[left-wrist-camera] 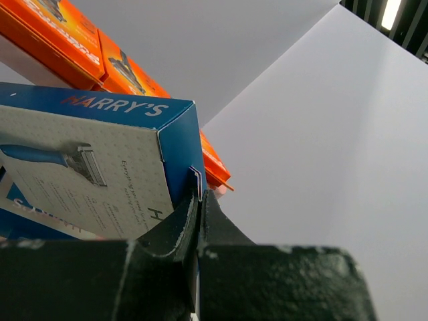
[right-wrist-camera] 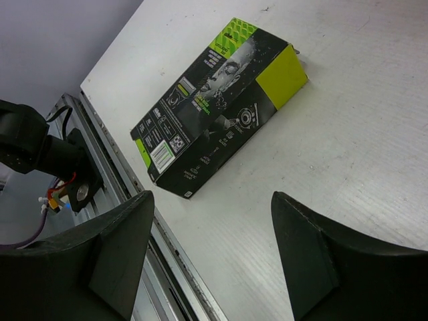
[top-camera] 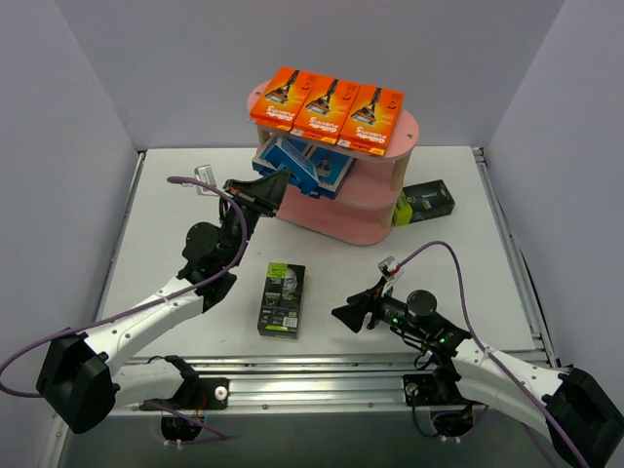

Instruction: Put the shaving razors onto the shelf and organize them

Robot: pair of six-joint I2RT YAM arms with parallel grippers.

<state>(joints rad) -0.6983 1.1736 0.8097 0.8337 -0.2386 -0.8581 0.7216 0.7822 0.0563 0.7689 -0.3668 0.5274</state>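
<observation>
The pink shelf stands at the back middle. Three orange razor packs lie in a row on its top board. My left gripper is shut on the corner edge of a blue-and-white pack at the middle board, next to another blue pack. In the left wrist view the gripper pinches the held pack, with orange packs above. A black-and-lime pack lies flat on the table. My right gripper is open and empty to its right. In the right wrist view the gripper is just short of that pack.
A second black-and-lime pack lies on the table against the shelf's right side. The metal rail at the table's near edge runs close to the right gripper. White walls enclose the table on three sides.
</observation>
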